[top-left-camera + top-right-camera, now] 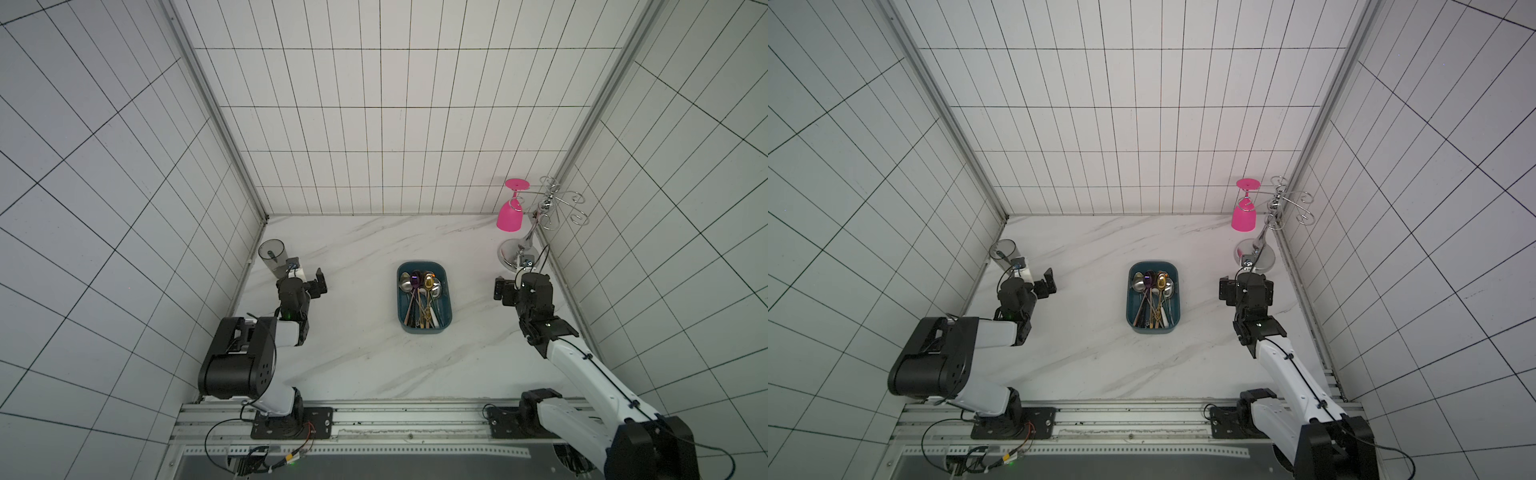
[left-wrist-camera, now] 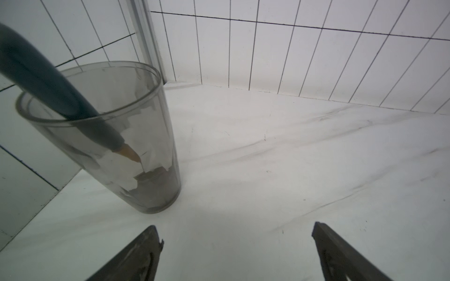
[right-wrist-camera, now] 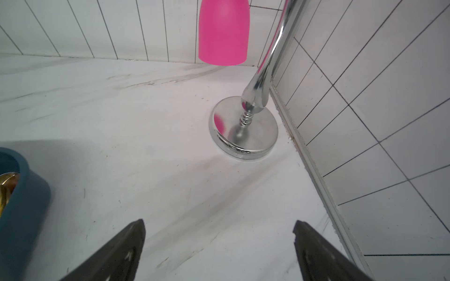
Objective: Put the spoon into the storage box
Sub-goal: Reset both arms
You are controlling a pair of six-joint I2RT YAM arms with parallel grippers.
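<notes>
Showing storage box whole in both top views, right wrist partly

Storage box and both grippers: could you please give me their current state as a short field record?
Box: dark teal shallow rectangular plastic storage box, mid-table
Contents: several silver, purple and gold metal spoons
Left gripper: open, empty, near smoky transparent round cup
Right gripper: open, empty, near chrome rack base
</notes>
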